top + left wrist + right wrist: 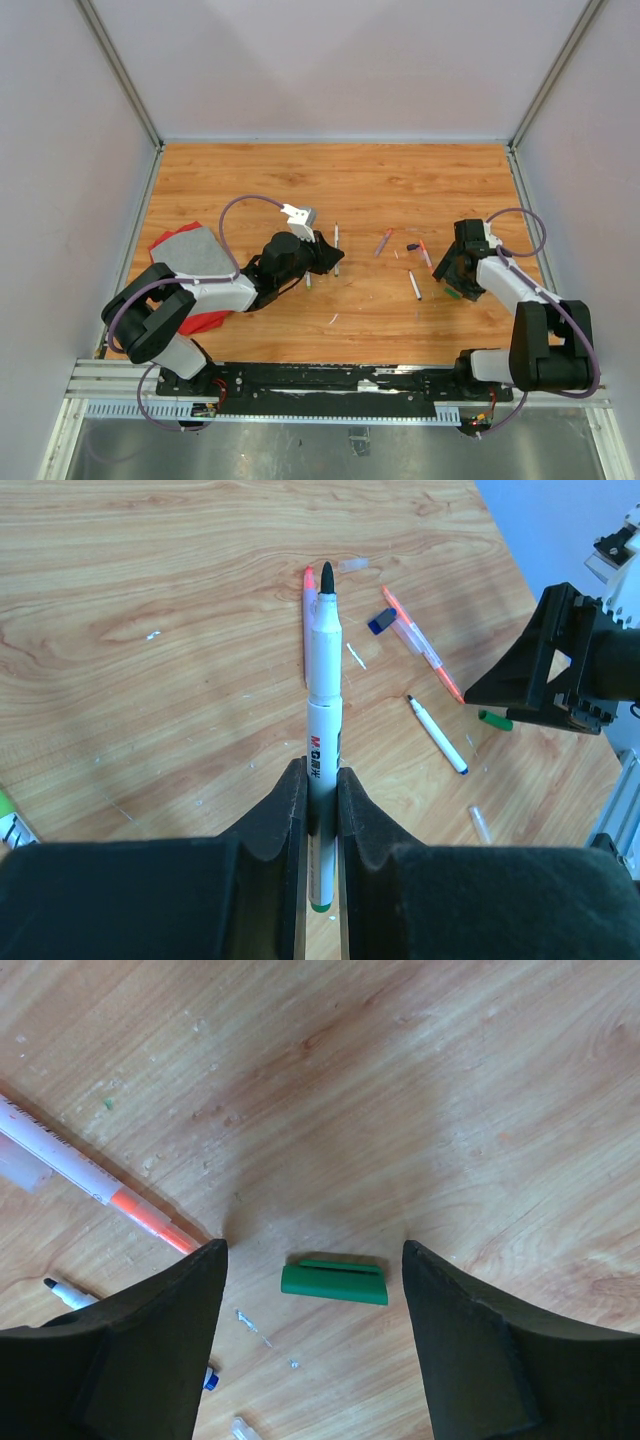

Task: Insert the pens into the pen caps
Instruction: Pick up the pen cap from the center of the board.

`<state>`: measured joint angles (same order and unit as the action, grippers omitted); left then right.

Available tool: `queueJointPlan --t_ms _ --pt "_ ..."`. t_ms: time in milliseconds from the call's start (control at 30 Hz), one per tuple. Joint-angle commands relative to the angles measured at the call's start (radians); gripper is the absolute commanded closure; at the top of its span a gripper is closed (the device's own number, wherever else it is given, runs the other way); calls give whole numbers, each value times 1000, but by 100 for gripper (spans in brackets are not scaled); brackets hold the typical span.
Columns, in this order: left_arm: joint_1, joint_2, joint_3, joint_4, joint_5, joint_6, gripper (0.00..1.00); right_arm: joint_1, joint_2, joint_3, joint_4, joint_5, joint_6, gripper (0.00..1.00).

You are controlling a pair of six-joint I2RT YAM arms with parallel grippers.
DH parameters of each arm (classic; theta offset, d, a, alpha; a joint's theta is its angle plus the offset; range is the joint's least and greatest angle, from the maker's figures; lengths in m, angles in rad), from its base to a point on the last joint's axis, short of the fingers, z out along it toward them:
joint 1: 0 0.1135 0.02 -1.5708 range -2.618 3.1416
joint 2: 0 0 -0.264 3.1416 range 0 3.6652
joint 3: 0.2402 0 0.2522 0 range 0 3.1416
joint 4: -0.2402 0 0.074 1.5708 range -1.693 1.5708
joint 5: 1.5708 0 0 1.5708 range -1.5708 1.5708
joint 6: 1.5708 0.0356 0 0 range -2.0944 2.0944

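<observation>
**A:** What is nearest, on the left side?

**B:** The left hand [320, 800] is pressed together on a white marker pen [323, 680], pinching its lower barrel. The green end pokes out below the grip, and the dark, uncapped tip points away over the wooden surface [150, 580].

**A:** And beyond that tip?

**B:** A pink pen [308, 585] shows just beside it. To the right lies a white pen with a blue end [437, 735]. Farther off are an orange pen [425, 645] and a small blue cap [381, 621] close together.

**A:** The right side?

**B:** The right hand [315, 1260] is spread, low over the surface. A green cap [334, 1281] lies flat between its two sides, touching neither.
</observation>
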<state>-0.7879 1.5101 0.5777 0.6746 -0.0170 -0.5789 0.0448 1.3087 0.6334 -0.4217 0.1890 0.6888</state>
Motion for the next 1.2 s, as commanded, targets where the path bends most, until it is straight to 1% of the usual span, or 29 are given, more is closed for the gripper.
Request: queueJointPlan --t_ms 0,267,433,700,900,1033,1167 --pt "-4 -1 28 14 -4 24 100 -26 22 12 -3 -31 8 31" --pt "-4 2 30 13 -1 22 100 -28 -39 -3 -68 -23 10 31" --pt "-4 3 30 14 0 20 99 -28 -84 -30 -74 -23 20 31" --pt "-4 4 31 15 3 19 99 -33 -38 -14 -73 -23 11 38" --pt "-4 4 31 13 2 21 99 -34 -23 -23 -62 -27 11 44" --pt "-4 6 32 13 2 21 99 -36 -22 -26 -59 -18 9 54" --pt "-4 7 33 12 0 22 100 -38 -23 -26 -59 -16 6 62"
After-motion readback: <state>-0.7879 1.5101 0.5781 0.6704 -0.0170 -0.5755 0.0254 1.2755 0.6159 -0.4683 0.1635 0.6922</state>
